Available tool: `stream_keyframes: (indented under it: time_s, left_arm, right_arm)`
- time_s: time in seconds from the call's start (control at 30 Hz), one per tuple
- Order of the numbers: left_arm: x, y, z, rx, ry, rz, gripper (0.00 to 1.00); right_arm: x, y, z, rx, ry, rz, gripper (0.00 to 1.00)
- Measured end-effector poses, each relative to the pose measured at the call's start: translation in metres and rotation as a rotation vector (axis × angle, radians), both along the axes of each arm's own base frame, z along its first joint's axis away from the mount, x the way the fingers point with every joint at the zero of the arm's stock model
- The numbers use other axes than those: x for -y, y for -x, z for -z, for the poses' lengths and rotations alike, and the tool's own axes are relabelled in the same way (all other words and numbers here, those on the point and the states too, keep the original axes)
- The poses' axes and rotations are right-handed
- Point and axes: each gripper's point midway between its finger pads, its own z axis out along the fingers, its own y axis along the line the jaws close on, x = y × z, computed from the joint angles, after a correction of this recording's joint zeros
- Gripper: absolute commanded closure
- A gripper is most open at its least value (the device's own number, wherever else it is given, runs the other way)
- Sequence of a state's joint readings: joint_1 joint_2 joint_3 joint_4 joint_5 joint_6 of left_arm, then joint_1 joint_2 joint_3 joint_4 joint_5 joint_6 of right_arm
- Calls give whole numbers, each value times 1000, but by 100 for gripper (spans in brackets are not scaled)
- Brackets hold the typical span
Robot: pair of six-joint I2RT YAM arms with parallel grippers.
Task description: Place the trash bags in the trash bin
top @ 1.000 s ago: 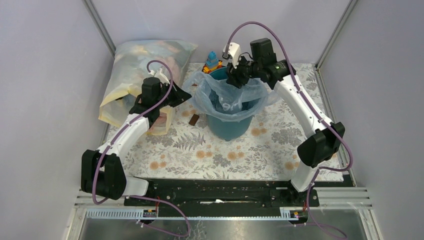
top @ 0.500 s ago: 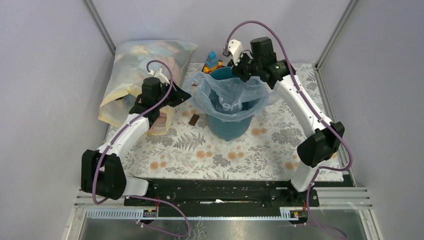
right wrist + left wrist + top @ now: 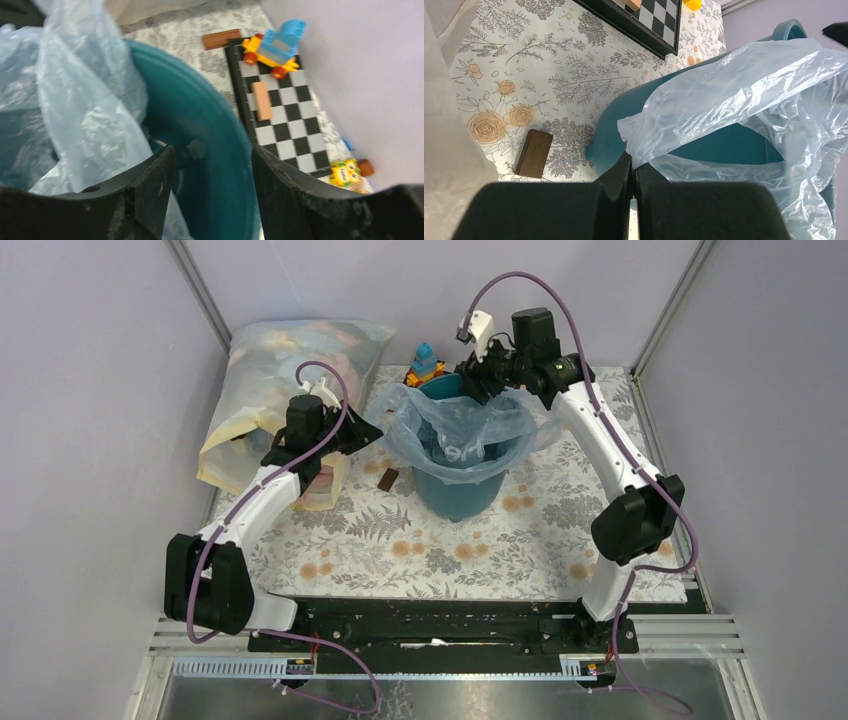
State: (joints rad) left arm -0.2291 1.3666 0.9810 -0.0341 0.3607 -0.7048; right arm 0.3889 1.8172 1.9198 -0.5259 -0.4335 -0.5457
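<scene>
Floral table [image 3: 400, 540] | left hand [image 3: 631, 167] pinches bag [image 3: 734, 80] | right hand [image 3: 211, 152] spread over bin [image 3: 200, 115]

There is one trash bin [image 3: 460, 495], a dark teal bucket, one trash bag [image 3: 455, 425] of thin pale blue film, and one large cloudy bag [image 3: 270, 390] stuffed with items. On the counter [image 3: 400, 540] are one checkerboard [image 3: 285, 120], one blue-and-yellow toy car [image 3: 274, 46], one tan block [image 3: 261, 100] on the board, one small yellow printed toy [image 3: 345, 175] and one dark brown block [image 3: 534, 153]; the right wrist view also shows a brown block [image 3: 221, 39], but I cannot tell whether it is the same piece. Two arms are bolted at the near edge, the left arm [image 3: 255, 502] and the right arm [image 3: 612, 455].
</scene>
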Motion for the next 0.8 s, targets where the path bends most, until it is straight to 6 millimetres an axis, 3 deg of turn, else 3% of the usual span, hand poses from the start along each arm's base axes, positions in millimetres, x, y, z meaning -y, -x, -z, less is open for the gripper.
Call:
stream_keyframes:
  time_s: [0.23,0.5,0.57,0.67,0.7,0.8]
  left_arm:
    - [0,-1,1,0,0,0,97]
    - [0,-1,0,2,1,1,97]
    - [0,-1,0,2,1,1,97]
    - [0,-1,0,2,1,1,97]
    - [0,-1,0,2,1,1,97]
    - [0,-1,1,1,1,1,97]
  right_arm:
    - [-16,26,10,-79,-30,-147,30]
    - [-15,39,18,-124,-9,-192,33]
    - [-15,39,21,-131,0,-192,42]
    - [-13,38,29,-145,17,-190,93]
    - [-13,37,30,-143,24,-192,100]
    - [-11,33,34,-157,31,-164,100]
